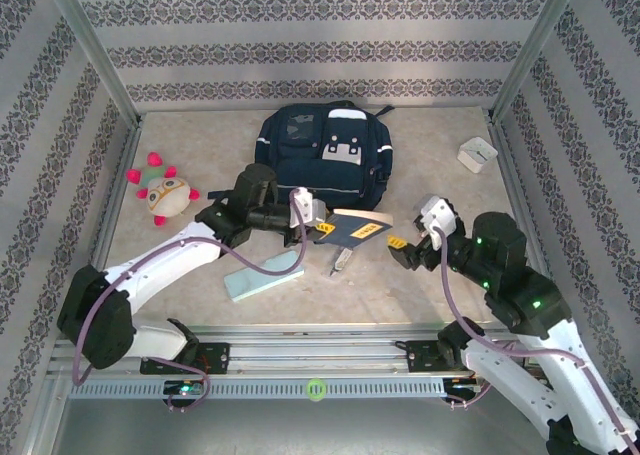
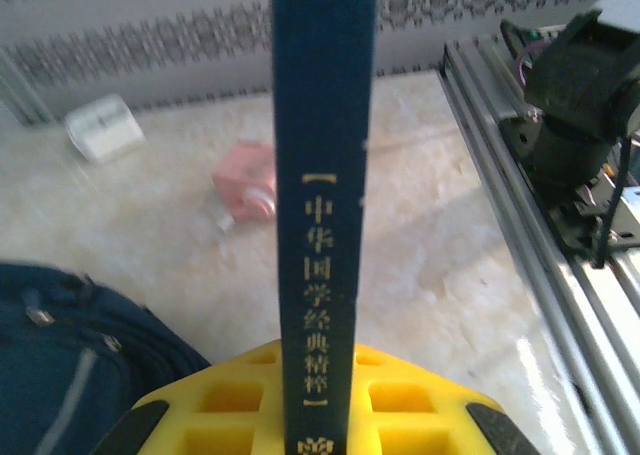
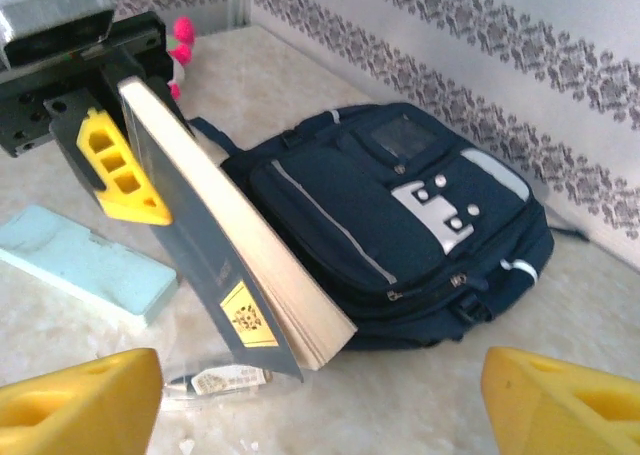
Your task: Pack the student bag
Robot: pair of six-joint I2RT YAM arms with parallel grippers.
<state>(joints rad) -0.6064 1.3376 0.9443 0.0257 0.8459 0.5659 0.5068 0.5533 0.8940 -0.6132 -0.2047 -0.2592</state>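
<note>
Looking down from the top external view, the student bag (image 1: 325, 155) lies flat on the desk (image 1: 350, 300), front pockets up, at the far middle near the back wall; the left end effector (image 1: 322, 225) sits just in front of it, pinching one end of a dark blue book (image 1: 358, 229) whose long axis runs sideways toward the right arm; the right end effector (image 1: 410, 247) hovers just past the book's free end, fingers spread and holding nothing; the bag lies beyond the book, away from the arm bases, and the left arm is judged the nearer one.

From the left wrist, the book's spine (image 2: 322, 225) stands straight up the middle of the view, clamped at its base between the yellow fingers (image 2: 230, 405) of the left end effector (image 2: 320, 420); the student bag (image 2: 70, 375) shows at the lower left, close beside that grip.

From the right wrist, the right end effector (image 3: 320, 415) has its yellow fingers (image 3: 80, 400) wide apart; the book (image 3: 240, 265) slants across the front, tilted, page edges toward the student bag (image 3: 400, 215) just behind it; no open compartment can be made out, so the coming move likely turns on finding an opening on that far side.
</note>
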